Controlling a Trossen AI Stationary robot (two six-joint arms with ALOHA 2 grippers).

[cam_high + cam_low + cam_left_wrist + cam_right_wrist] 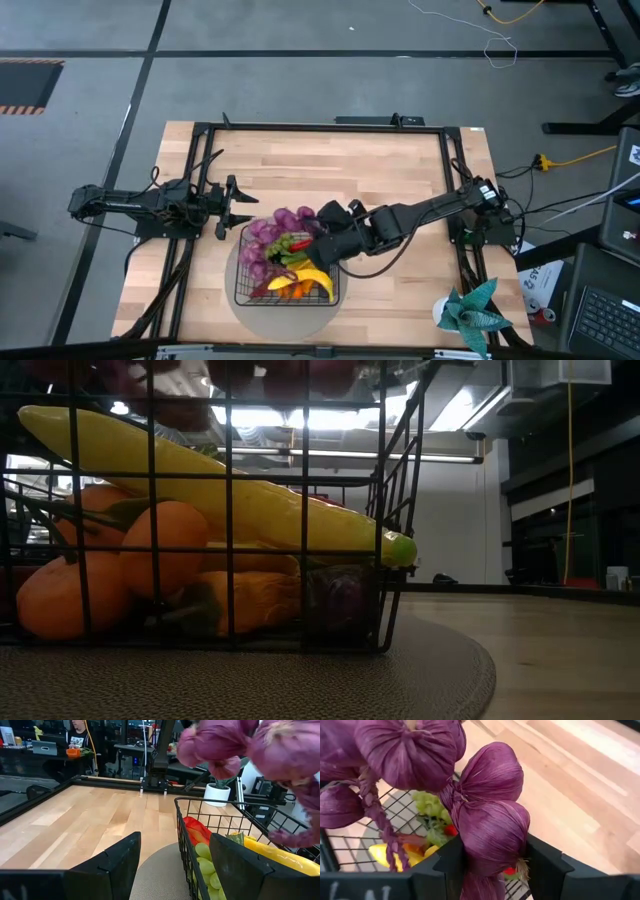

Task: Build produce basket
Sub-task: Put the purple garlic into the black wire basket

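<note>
While the table is seen from above, one basket (288, 270) on a grey mat (285, 318) is filled with produce, and the right gripper (318, 232) is reached over it; the left gripper (232, 205) is held spread beside it. At table height, one banana (230, 495) and three oranges (160, 545) are counted. At the right wrist, one purple braided bunch (490, 805) is pinched between the fingers (545, 862).

The black wire-mesh basket (243, 290) sits on a grey woven mat (440, 675) over a pale wood-grain table (400, 170). Contents: yellow banana (250, 500), round oranges (100, 570), pale green grapes (207, 870), red chili (196, 831). The braided bulbs (490, 810) are purple with fine ribbing.
</note>
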